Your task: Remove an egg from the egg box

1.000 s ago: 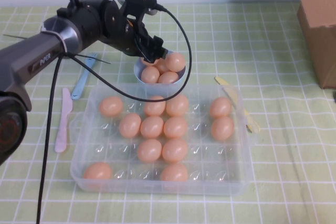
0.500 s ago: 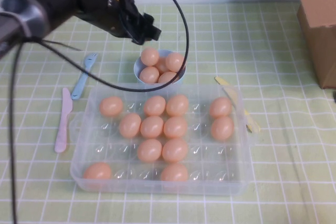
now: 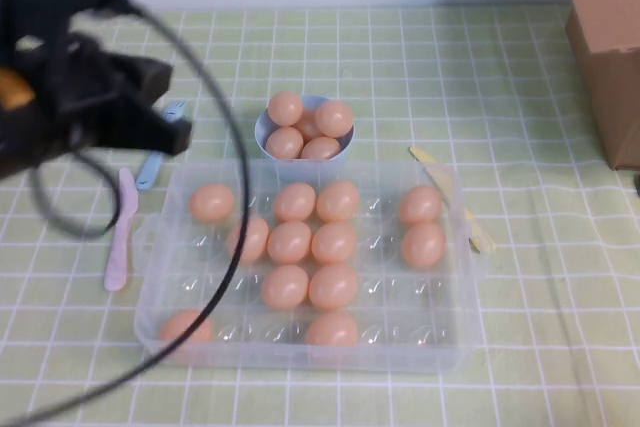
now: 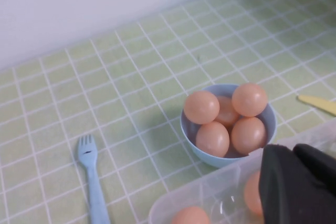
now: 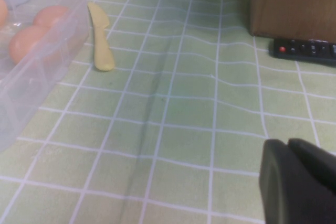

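The clear egg box [image 3: 300, 355] lies mid-table with several orange-tan eggs in its cells, a cluster of them near the middle. Behind it a light-blue bowl [image 3: 262, 132] holds several more eggs. My left gripper [image 3: 168, 130] hovers blurred over the box's far left corner, shut and empty. In the left wrist view its black fingers [image 4: 294, 153] are pressed together above the egg box [image 4: 210, 192], with the bowl [image 4: 195, 139] beyond. My right gripper [image 5: 289, 145] is shut and empty, low over the cloth to the right of the egg box [image 5: 52, 40].
A pink knife [image 3: 121, 232] and a blue fork [image 3: 155, 157] lie left of the box. A yellow knife [image 3: 450, 197] lies along its right side. A brown cardboard box [image 3: 605, 37] stands at the far right, with a black remote [image 5: 304, 50] by it.
My left gripper has risen from the bowl and swung left and nearer, closing with nothing in it. The bowl's eggs are now uncovered.
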Available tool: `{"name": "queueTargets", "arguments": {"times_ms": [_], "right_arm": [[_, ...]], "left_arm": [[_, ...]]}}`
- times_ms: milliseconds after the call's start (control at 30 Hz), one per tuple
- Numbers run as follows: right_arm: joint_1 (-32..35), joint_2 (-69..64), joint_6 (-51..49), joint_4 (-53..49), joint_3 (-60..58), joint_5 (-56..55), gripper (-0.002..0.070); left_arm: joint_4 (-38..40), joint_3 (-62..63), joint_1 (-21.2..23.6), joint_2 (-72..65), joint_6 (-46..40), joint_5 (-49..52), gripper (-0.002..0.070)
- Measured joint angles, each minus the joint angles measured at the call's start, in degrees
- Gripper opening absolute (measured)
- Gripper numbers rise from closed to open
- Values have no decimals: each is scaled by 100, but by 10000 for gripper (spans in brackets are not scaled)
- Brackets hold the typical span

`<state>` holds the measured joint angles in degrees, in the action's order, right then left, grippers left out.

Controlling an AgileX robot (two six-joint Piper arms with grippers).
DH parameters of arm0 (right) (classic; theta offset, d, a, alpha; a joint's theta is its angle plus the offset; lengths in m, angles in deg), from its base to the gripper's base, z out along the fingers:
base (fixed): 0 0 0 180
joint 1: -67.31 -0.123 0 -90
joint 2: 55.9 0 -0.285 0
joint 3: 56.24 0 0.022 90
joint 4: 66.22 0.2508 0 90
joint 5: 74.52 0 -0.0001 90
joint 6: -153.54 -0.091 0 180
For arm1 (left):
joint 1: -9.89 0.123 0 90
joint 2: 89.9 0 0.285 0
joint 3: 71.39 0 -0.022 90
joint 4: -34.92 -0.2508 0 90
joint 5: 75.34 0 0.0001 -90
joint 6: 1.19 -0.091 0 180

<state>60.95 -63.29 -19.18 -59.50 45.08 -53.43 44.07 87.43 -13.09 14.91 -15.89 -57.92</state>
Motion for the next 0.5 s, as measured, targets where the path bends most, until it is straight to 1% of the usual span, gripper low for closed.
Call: {"name": "queueTargets", "arguments": {"times_ms": [233, 500], "right_arm": [[0, 0, 0, 0, 0, 0, -17], [0, 0, 0, 0, 0, 0, -17]], "left_arm": [[183, -1576, 0, 2103, 193, -360, -2], [135, -2649, 0, 3980, 207, -348, -2]]}}
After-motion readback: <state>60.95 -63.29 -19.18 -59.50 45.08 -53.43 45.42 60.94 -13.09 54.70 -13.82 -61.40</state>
